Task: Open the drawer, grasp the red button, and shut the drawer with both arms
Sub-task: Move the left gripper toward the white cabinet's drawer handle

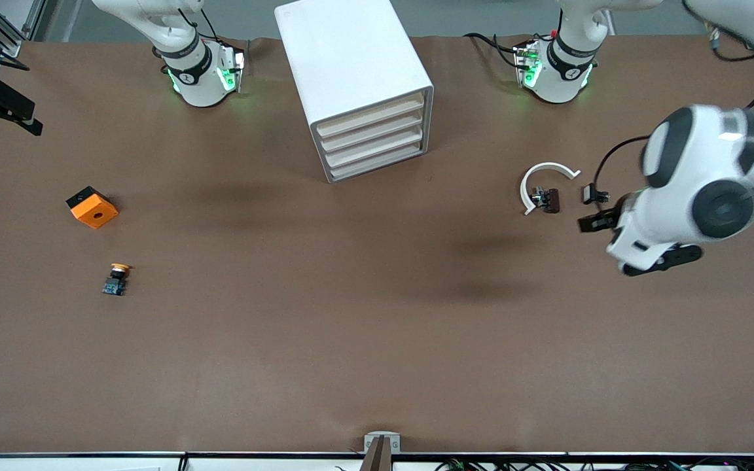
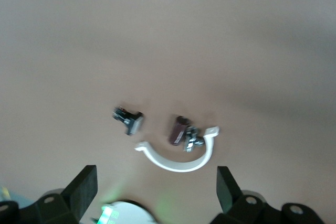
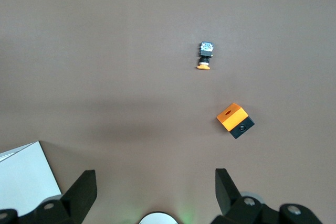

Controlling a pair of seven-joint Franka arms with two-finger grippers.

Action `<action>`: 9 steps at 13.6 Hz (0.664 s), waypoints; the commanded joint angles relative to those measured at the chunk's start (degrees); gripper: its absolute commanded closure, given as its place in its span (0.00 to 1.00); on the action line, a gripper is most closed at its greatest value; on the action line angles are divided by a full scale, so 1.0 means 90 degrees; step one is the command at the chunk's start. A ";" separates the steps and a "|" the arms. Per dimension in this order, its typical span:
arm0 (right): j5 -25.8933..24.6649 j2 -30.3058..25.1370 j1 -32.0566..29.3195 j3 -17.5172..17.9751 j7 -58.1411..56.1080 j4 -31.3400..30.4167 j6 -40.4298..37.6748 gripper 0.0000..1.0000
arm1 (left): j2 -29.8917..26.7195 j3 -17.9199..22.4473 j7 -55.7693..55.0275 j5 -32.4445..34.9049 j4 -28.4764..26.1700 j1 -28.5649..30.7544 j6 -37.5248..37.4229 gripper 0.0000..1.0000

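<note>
The white cabinet point(image 1: 357, 78) stands at the middle of the table near the arms' bases. All four beige drawers are shut, the lowest drawer point(image 1: 377, 163) too. The red-capped button does not show anywhere. My left gripper point(image 1: 631, 240) hangs open and empty high over the table at the left arm's end; in the left wrist view point(image 2: 156, 190) its fingers stand wide apart. My right gripper point(image 3: 156, 192) is open and empty, high over the table at the right arm's end, and shows at the left edge of the front view. A corner of the cabinet point(image 3: 21, 177) shows in the right wrist view.
An orange cube with a hole point(image 1: 92, 207) and an orange-capped button point(image 1: 116, 279) lie at the right arm's end. A white C-shaped ring point(image 1: 547, 180), a dark small part point(image 1: 549, 200) and a black small part point(image 1: 594, 193) lie under the left hand.
</note>
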 commanded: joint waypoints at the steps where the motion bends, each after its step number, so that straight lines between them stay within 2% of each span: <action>1: 0.0069 -0.0160 -0.0004 -0.0031 -0.0051 -0.0145 0.0046 0.00 | 0.0962 0.0010 -0.2148 0.0094 0.0762 -0.0387 -0.0148 0.00; 4: 0.0069 -0.0160 -0.0004 -0.0031 -0.0051 -0.0154 0.0056 0.00 | 0.1510 0.0000 -0.4191 -0.0294 0.0772 -0.0670 -0.0148 0.00; 8: 0.0069 -0.0150 -0.0024 -0.0041 -0.0051 -0.0154 0.0056 0.00 | 0.2077 0.0000 -0.6605 -0.2294 0.0772 -0.0953 -0.0129 0.00; 9: 0.0069 -0.0150 -0.0024 -0.0041 -0.0051 -0.0154 0.0065 0.00 | 0.2184 0.0000 -0.7064 -0.2569 0.0763 -0.1042 -0.0129 0.00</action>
